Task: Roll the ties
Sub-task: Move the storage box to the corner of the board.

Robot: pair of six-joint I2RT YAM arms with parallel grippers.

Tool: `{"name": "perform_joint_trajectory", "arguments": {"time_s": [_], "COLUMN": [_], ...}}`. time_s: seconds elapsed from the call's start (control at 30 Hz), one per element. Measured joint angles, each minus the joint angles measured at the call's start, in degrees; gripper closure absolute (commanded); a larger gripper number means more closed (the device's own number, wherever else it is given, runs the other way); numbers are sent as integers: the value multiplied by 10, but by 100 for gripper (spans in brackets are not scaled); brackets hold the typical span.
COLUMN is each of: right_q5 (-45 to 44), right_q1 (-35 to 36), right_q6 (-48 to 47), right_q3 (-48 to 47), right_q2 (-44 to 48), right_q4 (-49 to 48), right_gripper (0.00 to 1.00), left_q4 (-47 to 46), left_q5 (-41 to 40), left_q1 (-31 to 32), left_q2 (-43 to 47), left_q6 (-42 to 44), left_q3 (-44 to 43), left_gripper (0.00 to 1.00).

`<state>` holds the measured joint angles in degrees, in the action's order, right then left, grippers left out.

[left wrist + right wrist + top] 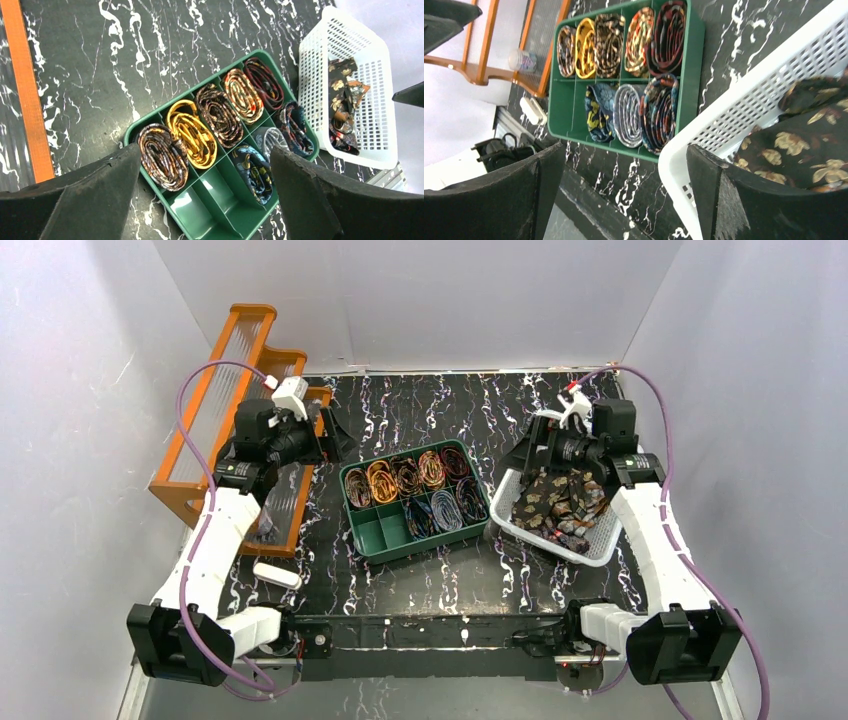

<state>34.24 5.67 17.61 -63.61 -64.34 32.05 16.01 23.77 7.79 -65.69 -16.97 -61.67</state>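
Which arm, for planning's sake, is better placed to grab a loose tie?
Right: the right gripper, open, hovers by the white basket of loose ties; left gripper is by the orange rack.

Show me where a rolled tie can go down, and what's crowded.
Free: two near-left compartments of the green tray; bare table between tray and near edge, and behind the tray. Crowded: its other eight hold rolled ties; the white basket is heaped with loose ties.

Bright, even white light falls from above; pale walls (60,440) bounce it, so shadows are faint and soft; the bench (450,575) shows hardly any glare; the overhead view is sharp; in the wrist views the left pincer (205,151) and right pincer (624,149) loom dark and slightly soft-edged; the white basket (350,45) nearly washes out.
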Motion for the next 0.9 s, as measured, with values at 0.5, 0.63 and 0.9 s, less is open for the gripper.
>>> {"name": "perform_joint_trajectory", "arguments": {"time_s": [0.5,0.63,0.9], "right_q5": [2,35,-30], "right_q1": [24,44,245], "right_q6": [28,38,89], "right_q3": [132,156,182], "right_q2": [51,77,84], "right_q4": [62,73,64], "right_gripper": [1,1,1], "left_q4": [-35,-62,-10], "left_q5": [-131,-123,-56], "left_q1": [4,3,30], "left_q2": [161,207,113], "left_q6": [-144,-198,-167], "left_q3": [146,166,174], "left_gripper": [2,2,2]}}
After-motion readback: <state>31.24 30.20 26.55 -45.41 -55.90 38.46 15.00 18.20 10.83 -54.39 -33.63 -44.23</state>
